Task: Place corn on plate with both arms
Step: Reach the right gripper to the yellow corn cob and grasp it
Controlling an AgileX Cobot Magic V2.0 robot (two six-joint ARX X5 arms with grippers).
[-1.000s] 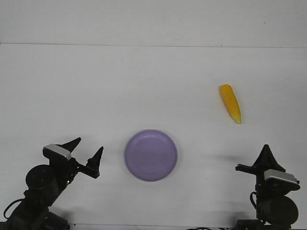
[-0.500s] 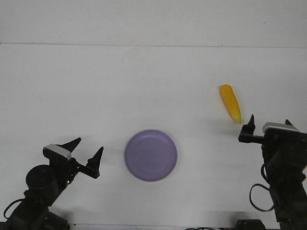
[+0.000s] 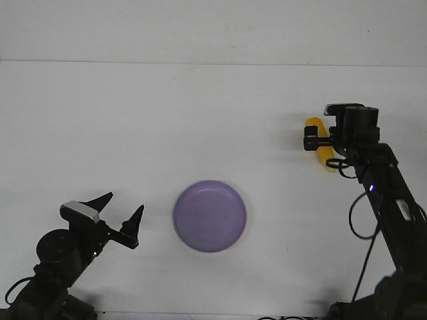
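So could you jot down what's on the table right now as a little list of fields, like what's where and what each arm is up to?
corn: lying on the table, far right, partly hidden by the right arm
plate: near the front, centre, nothing on it
right pincer: over the corn; open, not gripping it
left pincer: open, left of the plate, holding nothing
task: corn not yet on the plate

White table [image 3: 200,113] under even light, pale wall [image 3: 200,30] behind.
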